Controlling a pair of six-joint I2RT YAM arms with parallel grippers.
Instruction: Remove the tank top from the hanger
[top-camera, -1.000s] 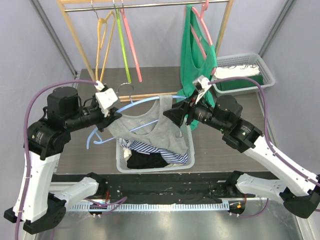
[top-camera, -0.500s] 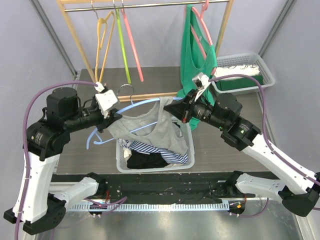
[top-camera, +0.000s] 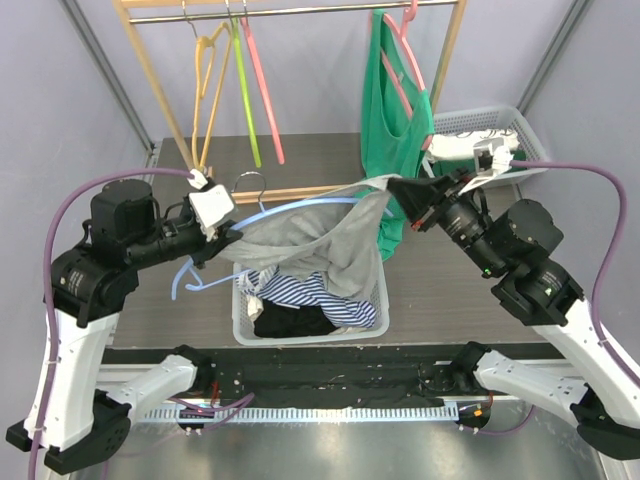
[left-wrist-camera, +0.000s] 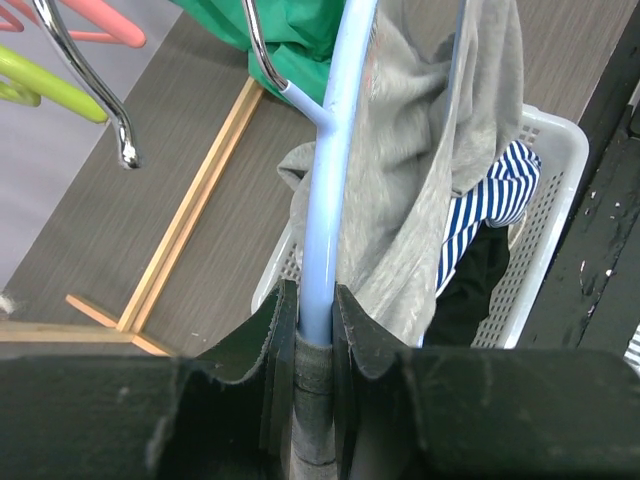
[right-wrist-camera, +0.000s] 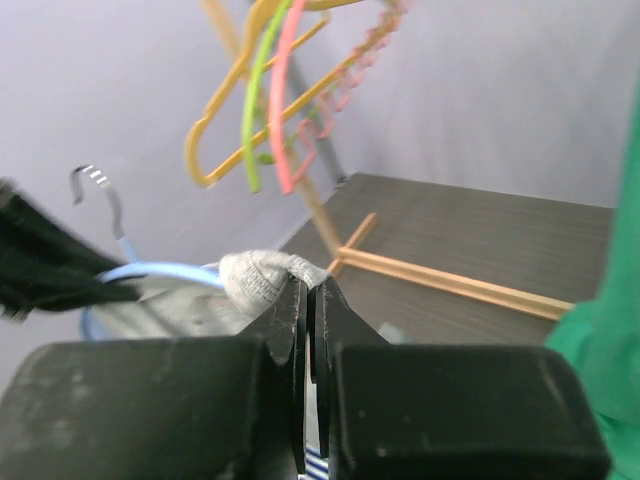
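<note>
A grey tank top (top-camera: 330, 240) hangs on a light blue hanger (top-camera: 290, 207) above a white basket. My left gripper (top-camera: 228, 238) is shut on the hanger's left end (left-wrist-camera: 318, 250), with a grey strap pinched under it. My right gripper (top-camera: 392, 184) is shut on the tank top's right strap (right-wrist-camera: 262, 274) and holds it stretched out to the right, past the hanger's end. The grey cloth (left-wrist-camera: 430, 150) drapes beside the blue bar in the left wrist view.
The white basket (top-camera: 300, 335) holds striped and black clothes. A green tank top (top-camera: 392, 110) hangs on a pink hanger from the wooden rack (top-camera: 150, 70), with yellow, green and pink hangers (top-camera: 240, 90). A second white basket (top-camera: 510, 140) stands at the back right.
My right gripper closed on the tank top's right strap and pulled it to the right and up, stretching the grey cloth off that end of the hanger. The left gripper stayed put.
</note>
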